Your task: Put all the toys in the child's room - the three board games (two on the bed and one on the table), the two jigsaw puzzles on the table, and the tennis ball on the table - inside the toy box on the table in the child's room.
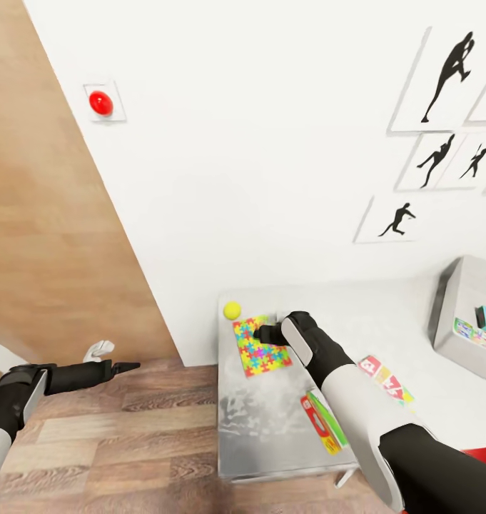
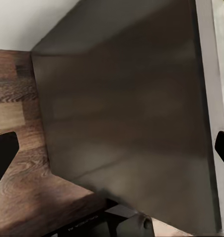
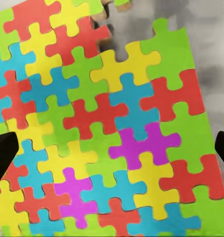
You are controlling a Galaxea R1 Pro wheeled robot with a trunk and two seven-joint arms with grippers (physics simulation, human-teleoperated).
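Bright puzzle pieces in yellow, red, blue and green covered the jigsaw box (image 1: 261, 347) lying flat at the table's (image 1: 271, 428) ten o'clock corner, its long axis running toward five o'clock. The right gripper (image 1: 260, 333) hovered over it, jaws spread wide, empty. This looked like the pickup step; next it needed to descend and close across the edge. The tennis ball (image 1: 232, 310) sat just beside. The left gripper (image 1: 128, 368) hung open over the floor.
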